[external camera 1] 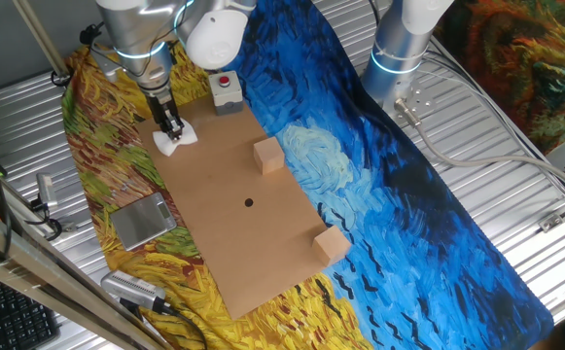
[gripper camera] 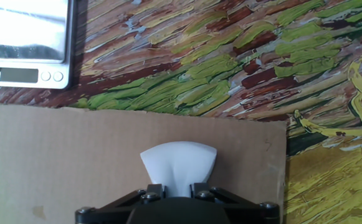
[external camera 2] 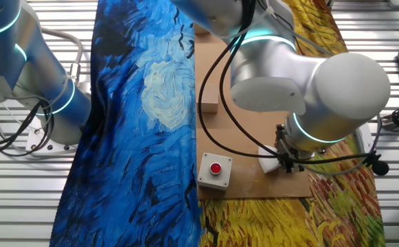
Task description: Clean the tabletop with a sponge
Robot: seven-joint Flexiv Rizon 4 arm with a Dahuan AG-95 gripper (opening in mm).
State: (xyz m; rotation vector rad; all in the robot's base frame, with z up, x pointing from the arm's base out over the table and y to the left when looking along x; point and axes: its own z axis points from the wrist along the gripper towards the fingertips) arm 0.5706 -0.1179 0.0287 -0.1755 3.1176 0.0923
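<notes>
We saw two tan wooden cubes on the tabletop: one cube stood near its blue-cloth edge, well apart from the sponge, and the other cube sat at the same edge farther along, toward the board's near corner. A small dark spot lay between them, near the board's middle. A grey box with a red button stood at the far end of the board, at the other corner from the sponge. A small digital scale rested on the yellow part of the painted cloth that covered the bench, just off the board's long left edge. A second silver arm's base rose beyond the blue part of the cloth.

The sponge lay in the far left corner of the tabletop, close to both the short end edge and the long left edge; in the hand view the board's edge and corner showed just past it. From there the brown surface ran open down its middle toward the dark spot, with the cubes only along the blue side.

The arm came down from above the far left corner of the bench, its wrist nearly vertical and its fingers pointing down. The end effector was clenched on the sponge, the white foam fanning out beyond the fingertips in the hand view and pressed against the board.
</notes>
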